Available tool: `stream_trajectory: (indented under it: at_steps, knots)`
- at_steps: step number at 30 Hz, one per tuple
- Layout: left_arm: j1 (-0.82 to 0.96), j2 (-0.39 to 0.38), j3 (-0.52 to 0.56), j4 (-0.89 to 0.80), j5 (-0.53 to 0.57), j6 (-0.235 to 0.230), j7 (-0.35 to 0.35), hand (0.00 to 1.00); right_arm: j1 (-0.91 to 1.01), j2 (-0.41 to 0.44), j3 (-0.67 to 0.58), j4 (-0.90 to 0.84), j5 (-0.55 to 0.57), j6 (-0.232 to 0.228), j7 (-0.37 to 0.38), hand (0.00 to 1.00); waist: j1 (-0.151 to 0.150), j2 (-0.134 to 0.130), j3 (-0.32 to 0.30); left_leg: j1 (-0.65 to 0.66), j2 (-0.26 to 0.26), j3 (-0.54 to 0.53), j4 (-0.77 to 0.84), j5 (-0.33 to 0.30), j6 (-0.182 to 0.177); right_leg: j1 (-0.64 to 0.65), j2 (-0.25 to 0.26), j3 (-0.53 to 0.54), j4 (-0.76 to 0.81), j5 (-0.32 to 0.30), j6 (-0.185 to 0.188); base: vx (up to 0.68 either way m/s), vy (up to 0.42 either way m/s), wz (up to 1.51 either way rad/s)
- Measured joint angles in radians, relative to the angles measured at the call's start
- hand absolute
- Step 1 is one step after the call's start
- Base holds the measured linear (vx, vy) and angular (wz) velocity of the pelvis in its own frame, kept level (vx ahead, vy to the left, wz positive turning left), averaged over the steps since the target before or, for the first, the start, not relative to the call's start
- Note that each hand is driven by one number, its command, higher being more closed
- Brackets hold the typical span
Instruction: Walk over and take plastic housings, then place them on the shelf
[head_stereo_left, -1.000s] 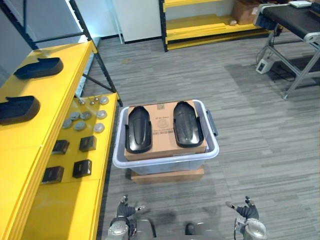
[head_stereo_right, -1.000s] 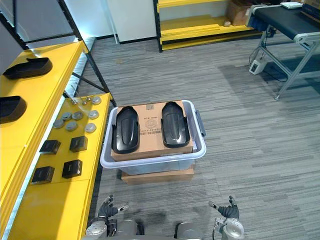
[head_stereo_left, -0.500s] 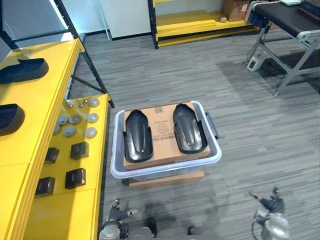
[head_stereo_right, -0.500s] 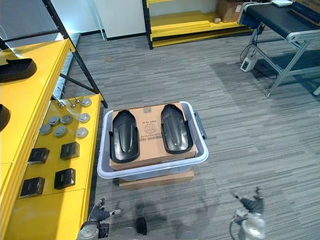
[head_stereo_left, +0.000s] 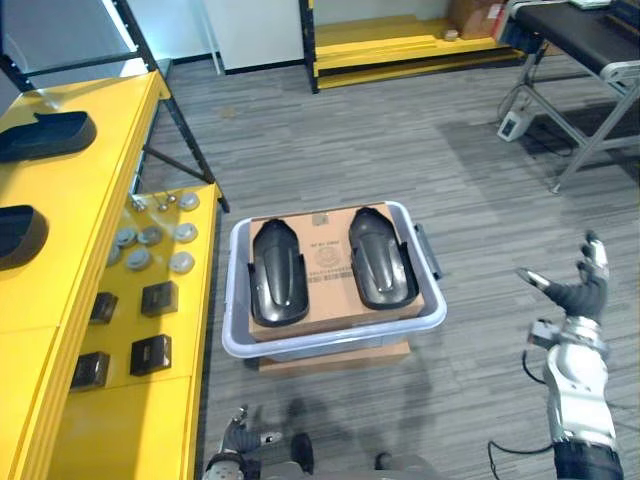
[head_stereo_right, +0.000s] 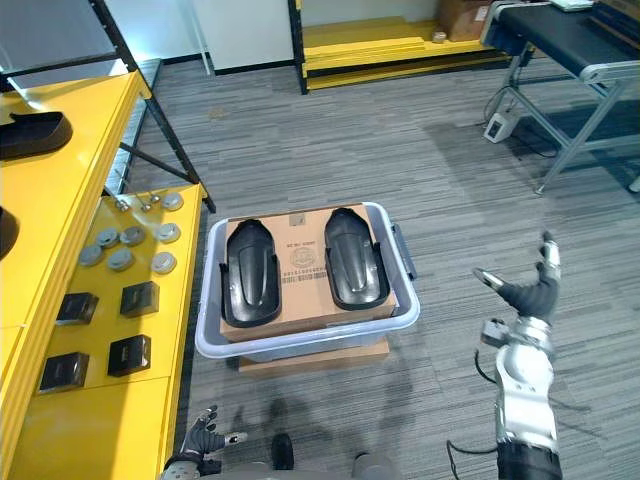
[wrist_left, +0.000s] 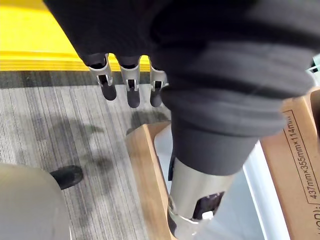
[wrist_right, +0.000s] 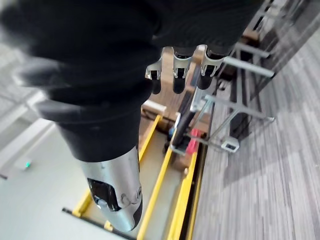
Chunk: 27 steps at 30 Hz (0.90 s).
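Note:
Two black plastic housings (head_stereo_left: 276, 283) (head_stereo_left: 379, 267) lie side by side on a cardboard box (head_stereo_left: 330, 257) inside a pale plastic crate (head_stereo_left: 330, 341) on the floor. Two more black housings (head_stereo_left: 45, 134) (head_stereo_left: 18, 230) rest on the yellow shelf (head_stereo_left: 70, 270) at the left. My right hand (head_stereo_left: 576, 293) is raised to the right of the crate, fingers straight and spread, holding nothing. My left hand (head_stereo_left: 237, 440) hangs low near the view's bottom edge, in front of the crate, with relaxed fingers (wrist_left: 129, 85) and nothing in it.
Several round metal discs (head_stereo_left: 155, 234) and small black blocks (head_stereo_left: 130, 330) lie on the shelf's lower yellow step. A brown box (head_stereo_left: 335, 356) sits under the crate. A conveyor on metal legs (head_stereo_left: 580, 60) stands at the far right, another yellow rack (head_stereo_left: 400, 40) at the back.
My right hand has risen from the bottom edge to beside the crate, fingers spread. The left hand has stayed about as low. The camera has shifted slightly.

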Motion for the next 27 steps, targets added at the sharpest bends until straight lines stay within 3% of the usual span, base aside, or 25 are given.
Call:
stream_trajectory:
  at_steps: [1,9,14,19,20,27]
  knots:
    - [-0.005,-0.002,-0.008,-0.006,0.0,-0.001,0.001,0.0,-0.047,0.0,0.013,0.057,-0.001,0.007,-0.003,0.0,0.013,0.011,0.011,-0.012,-0.001,-0.007,-0.001,0.009,0.001,-0.007,0.0,-0.007,-0.001,0.005,-0.001,-0.1,0.008,0.19]
    - [-0.056,-0.011,-0.036,-0.02,-0.051,-0.004,0.031,0.0,-0.377,-0.059,0.024,0.458,0.0,0.079,-0.052,0.0,0.032,0.067,0.128,-0.117,0.005,-0.085,-0.005,0.071,-0.005,-0.081,0.007,-0.08,0.003,0.029,-0.008,-0.1,-0.002,0.26]
    - [-0.083,-0.023,-0.039,-0.018,-0.09,-0.01,0.06,0.0,-0.482,-0.068,-0.012,0.614,0.026,0.094,-0.067,0.0,0.043,0.071,0.176,-0.147,0.002,-0.093,-0.004,0.078,-0.007,-0.107,0.007,-0.089,0.003,0.031,-0.009,0.0,-0.012,0.07]
    - [-0.113,-0.023,-0.067,-0.019,-0.121,-0.024,0.072,0.0,-0.573,-0.085,-0.056,0.713,0.059,0.114,-0.071,0.0,0.043,0.079,0.233,-0.173,0.001,-0.109,-0.003,0.098,-0.033,-0.126,0.002,-0.105,0.004,0.031,-0.009,0.02,-0.027,0.08]
    - [-0.116,-0.023,-0.073,-0.02,-0.121,-0.024,0.073,0.0,-0.584,-0.085,-0.056,0.729,0.059,0.116,-0.071,1.0,0.043,0.08,0.238,-0.175,0.001,-0.11,-0.003,0.101,-0.037,-0.127,0.002,-0.106,0.004,0.031,-0.009,0.01,-0.02,0.05]
    - [-0.129,-0.023,-0.078,-0.025,-0.13,-0.024,0.085,0.0,-0.611,-0.086,-0.054,0.753,0.065,0.11,-0.061,1.0,0.042,0.083,0.259,-0.188,0.005,-0.113,-0.003,0.108,-0.047,-0.143,0.004,-0.101,0.004,0.035,-0.014,-0.01,-0.008,-0.03]
